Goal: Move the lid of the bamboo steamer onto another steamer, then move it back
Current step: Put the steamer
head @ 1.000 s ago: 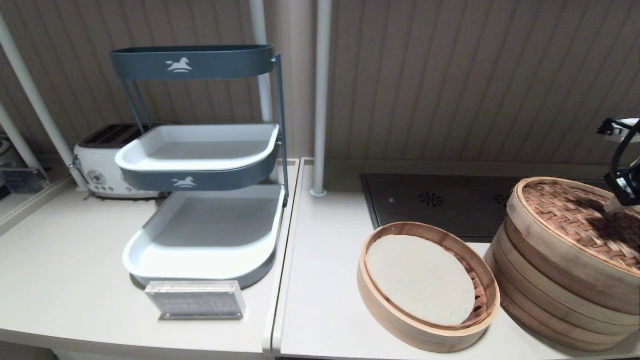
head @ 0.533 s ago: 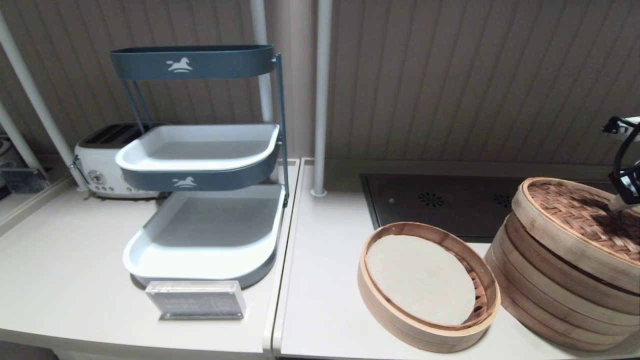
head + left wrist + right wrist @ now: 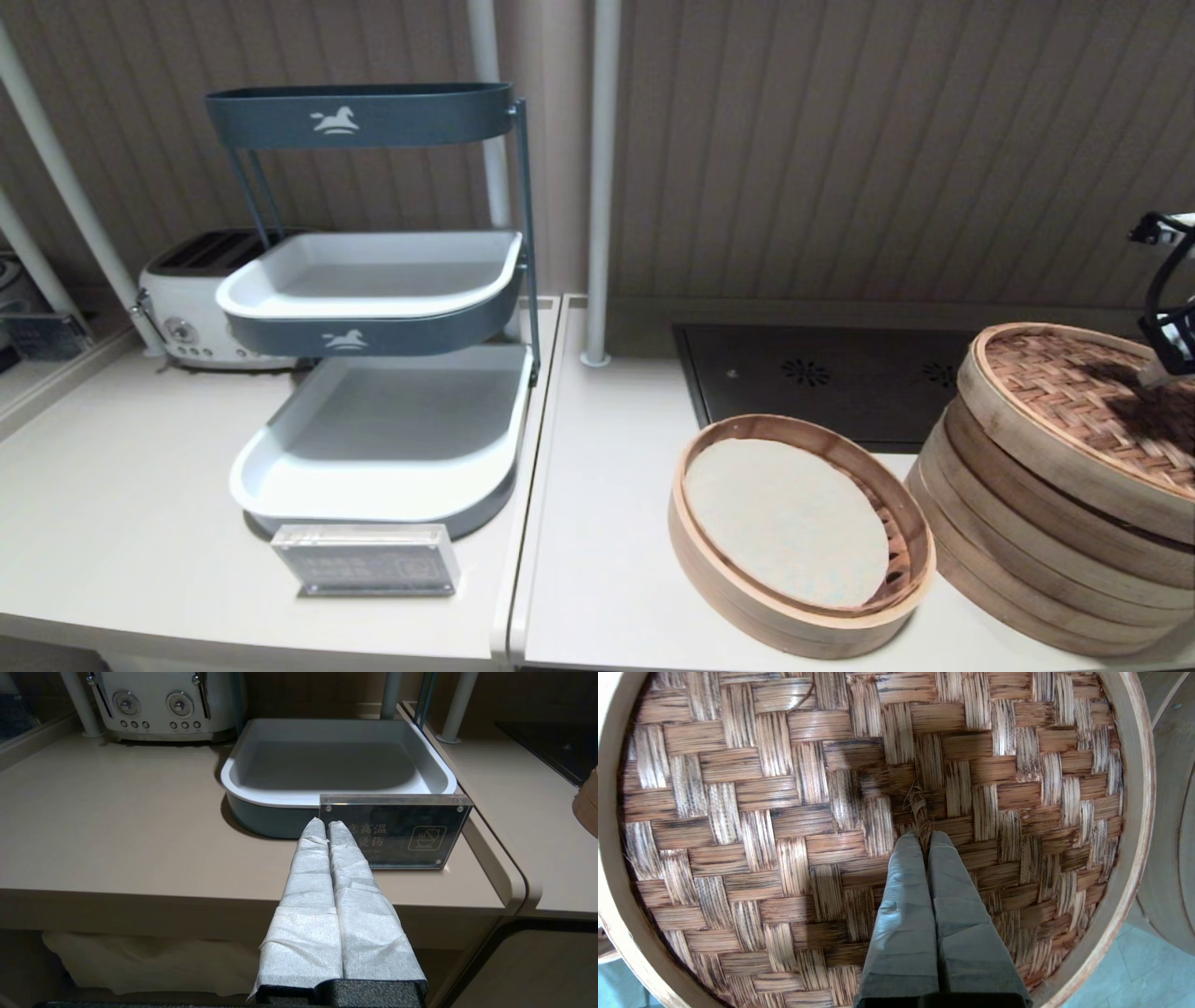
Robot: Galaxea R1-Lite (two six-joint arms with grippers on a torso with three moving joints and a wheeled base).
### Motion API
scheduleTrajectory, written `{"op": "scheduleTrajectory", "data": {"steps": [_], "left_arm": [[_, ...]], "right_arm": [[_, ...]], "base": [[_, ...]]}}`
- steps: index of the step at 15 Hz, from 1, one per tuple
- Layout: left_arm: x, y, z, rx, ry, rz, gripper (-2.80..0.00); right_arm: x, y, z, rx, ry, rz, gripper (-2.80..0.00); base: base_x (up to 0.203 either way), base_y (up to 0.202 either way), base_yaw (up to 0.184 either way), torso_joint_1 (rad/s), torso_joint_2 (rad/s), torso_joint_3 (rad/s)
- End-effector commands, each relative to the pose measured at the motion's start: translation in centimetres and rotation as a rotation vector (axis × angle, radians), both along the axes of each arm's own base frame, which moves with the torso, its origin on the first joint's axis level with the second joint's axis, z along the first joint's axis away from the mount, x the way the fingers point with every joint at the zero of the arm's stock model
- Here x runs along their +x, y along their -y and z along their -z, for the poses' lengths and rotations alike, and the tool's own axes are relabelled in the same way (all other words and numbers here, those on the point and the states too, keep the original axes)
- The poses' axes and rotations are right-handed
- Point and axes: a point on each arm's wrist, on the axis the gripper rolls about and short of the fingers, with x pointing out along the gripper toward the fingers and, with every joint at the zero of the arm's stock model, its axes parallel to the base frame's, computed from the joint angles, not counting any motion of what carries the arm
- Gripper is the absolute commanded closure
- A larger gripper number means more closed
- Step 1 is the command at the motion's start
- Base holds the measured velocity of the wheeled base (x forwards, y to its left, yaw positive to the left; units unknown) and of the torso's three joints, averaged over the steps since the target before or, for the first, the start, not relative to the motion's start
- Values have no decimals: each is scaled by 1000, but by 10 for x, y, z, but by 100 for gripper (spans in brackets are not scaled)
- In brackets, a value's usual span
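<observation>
The bamboo steamer lid (image 3: 1055, 401), with a reddish-brown woven top and pale rim, hangs tilted just above the taller steamer (image 3: 1008, 551) at the right edge, with a dark gap between them. My right gripper (image 3: 1150, 375) is shut on the lid's small dark centre loop (image 3: 919, 807). The right wrist view shows the right gripper (image 3: 923, 835) with its fingers pinched on the loop over the woven top (image 3: 784, 812). This is the taller steamer's own lid. My left gripper (image 3: 326, 822) is parked in front of the counter edge, shut and empty.
A low single-tier basket (image 3: 691, 551) with a pale liner sits left of the tall stack. A black hob (image 3: 822, 383) lies behind. A three-tier grey rack (image 3: 373, 308), a toaster (image 3: 187, 308) and an acrylic sign (image 3: 366, 560) stand on the left counter. A white pole (image 3: 597, 187) rises mid-counter.
The lid has risen a little off the tall stack and shifted slightly right, opening a dark gap beneath it. My right gripper moved up with it. The left arm stayed still.
</observation>
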Motion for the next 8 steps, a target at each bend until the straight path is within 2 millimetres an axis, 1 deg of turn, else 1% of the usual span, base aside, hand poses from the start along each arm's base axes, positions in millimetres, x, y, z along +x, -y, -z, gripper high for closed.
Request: {"op": "scheduleTrajectory", "data": {"steps": [1, 6, 8], "left_arm": [[2, 0, 8, 0, -25, 0, 0], [2, 0, 8, 0, -25, 0, 0], [2, 0, 8, 0, -25, 0, 0]], "right_arm": [[-1, 0, -2, -4, 2, -3, 0], [-1, 1, -1, -7, -5, -8, 0], [1, 1, 3, -5, -18, -6, 0]], "base": [[0, 0, 0, 0, 0, 0], [0, 0, 0, 0, 0, 0], [0, 0, 0, 0, 0, 0]]}}
